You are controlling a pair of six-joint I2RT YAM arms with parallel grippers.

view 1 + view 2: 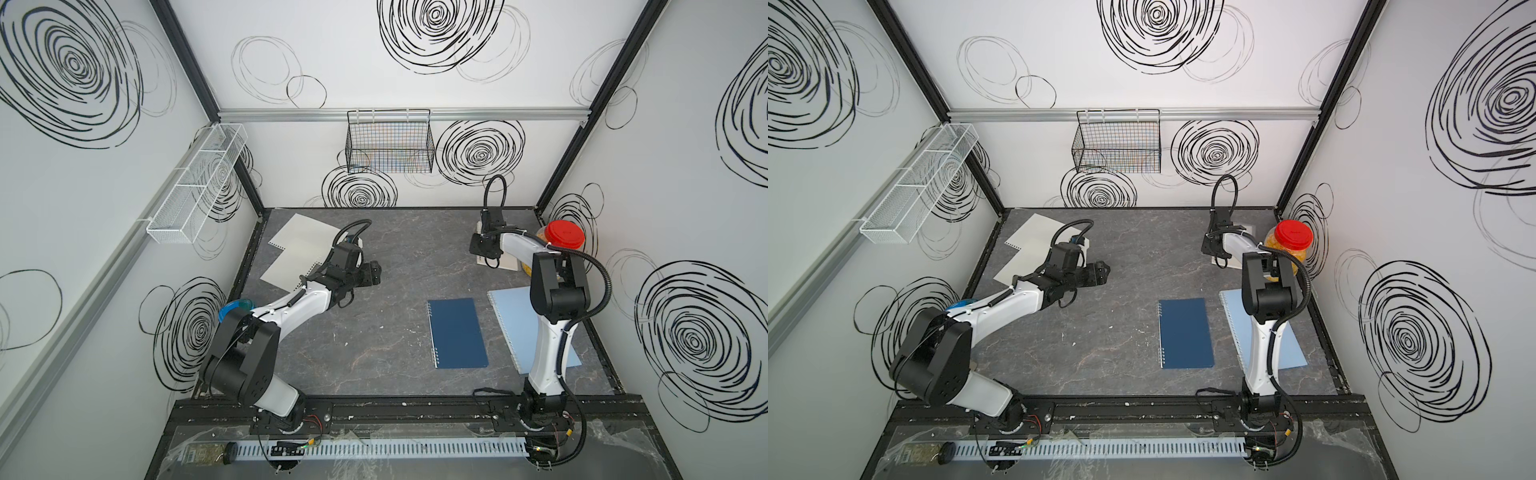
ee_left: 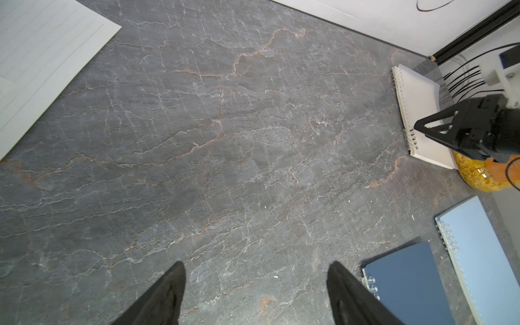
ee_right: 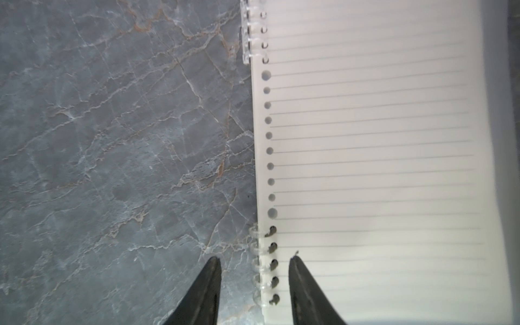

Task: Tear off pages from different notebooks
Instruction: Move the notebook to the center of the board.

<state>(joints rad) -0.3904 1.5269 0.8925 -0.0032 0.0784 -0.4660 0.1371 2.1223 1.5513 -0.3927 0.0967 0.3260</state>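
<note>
Left pincer (image 2: 256, 270): released wide, over bare tabletop (image 2: 225, 140).
Right pincer (image 3: 254, 263): parted, astride the spiral edge of frosted-cover notebook (image 3: 365, 140).

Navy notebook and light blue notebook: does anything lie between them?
Nothing: only a bare strip of table separates the navy notebook from the light blue notebook, in both top views.

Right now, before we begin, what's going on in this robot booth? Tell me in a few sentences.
The right gripper hangs over the lined notebook at the far right of the table. Its jaws are apart and straddle the spiral edge, with no page gripped yet. The left gripper is open and empty above bare table. Two loose pages lie at the far left. The navy notebook and the light blue notebook lie closed, side by side.
</note>
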